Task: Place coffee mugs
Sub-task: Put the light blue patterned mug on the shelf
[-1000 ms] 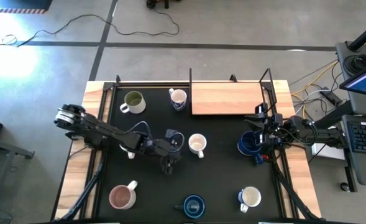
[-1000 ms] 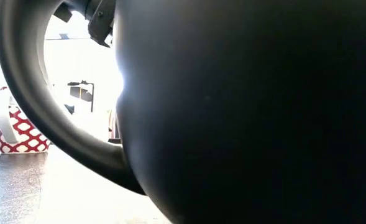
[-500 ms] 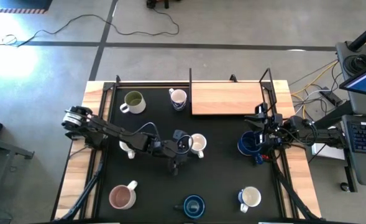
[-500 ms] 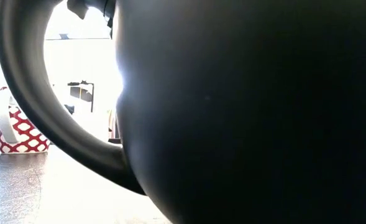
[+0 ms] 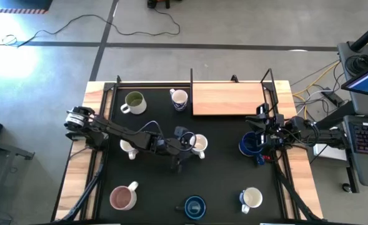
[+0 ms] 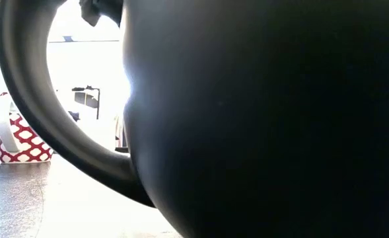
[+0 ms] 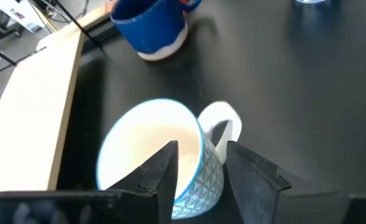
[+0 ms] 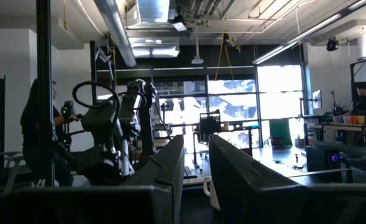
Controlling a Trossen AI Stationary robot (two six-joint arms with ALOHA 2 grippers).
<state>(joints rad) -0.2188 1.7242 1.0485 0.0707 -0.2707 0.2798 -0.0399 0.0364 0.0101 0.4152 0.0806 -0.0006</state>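
Observation:
My left gripper [image 5: 187,145] [image 7: 201,149] is open at the mid-table white mug [image 5: 199,145] [image 7: 155,155], which has a blue-patterned outside. One finger stands over the mug's inside and the other outside its wall beside the handle [image 7: 223,121]; I see no touch. My right gripper [image 5: 257,134] [image 8: 196,149] waits open and level at the table's right edge, next to a dark blue mug [image 5: 248,144] [image 7: 150,28]. The other mugs stand upright on the black mat: green inside [image 5: 134,102], white patterned [image 5: 179,98], white [image 5: 128,149], pink [image 5: 122,198], dark blue [image 5: 194,207] and white [image 5: 252,199].
A wooden board [image 5: 227,99] lies at the far right of the black mat [image 5: 224,175], which a black metal frame [image 5: 192,78] borders. The dark mug [image 6: 260,119] at the near edge fills the low view. People and another arm show in the room beyond.
My left gripper has moved toward the table's right, up to the mid-table white mug, and its fingers now stand on either side of the mug's wall. The mugs have stayed in place.

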